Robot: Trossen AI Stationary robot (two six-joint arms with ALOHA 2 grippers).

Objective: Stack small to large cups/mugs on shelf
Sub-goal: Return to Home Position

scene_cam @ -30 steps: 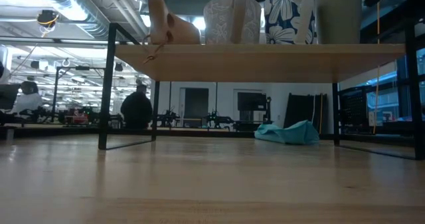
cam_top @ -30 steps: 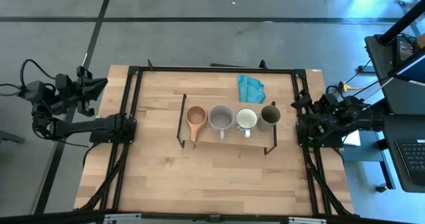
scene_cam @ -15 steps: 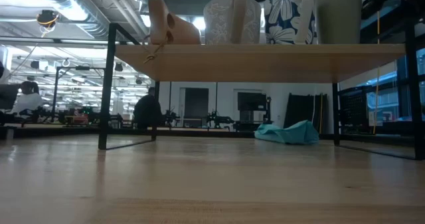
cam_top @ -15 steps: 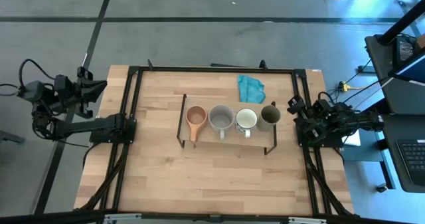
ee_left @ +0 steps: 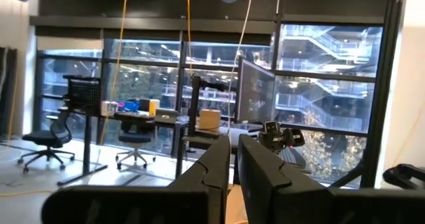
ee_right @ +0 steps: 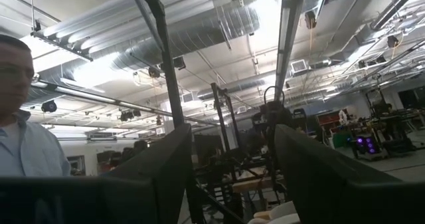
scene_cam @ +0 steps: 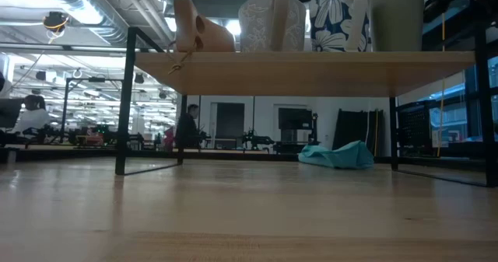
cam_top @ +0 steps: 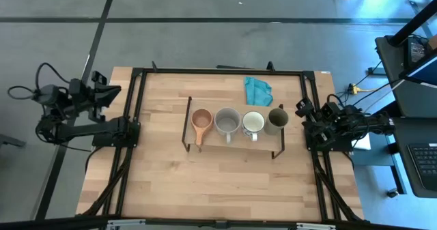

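The front of the table (cam_top: 205,189) is bare. Past it stands the shelf (cam_top: 235,140), and all four cups sit on it in one row: brown cup (cam_top: 201,121), grey mug (cam_top: 227,121), white mug (cam_top: 253,123), olive cup (cam_top: 277,120). In the low view the row seems to rise from the brown cup to the olive one, so the ordering looks done, with nothing left to place.

The left hand (cam_top: 107,93) is off the table's left edge with its fingers almost together and nothing between them. The right hand (cam_top: 301,109) hangs at the right edge beside the olive cup, with its fingers wide apart and empty. What seems left is only for the left arm to park.

A teal cloth (cam_top: 257,89) lies behind the shelf.
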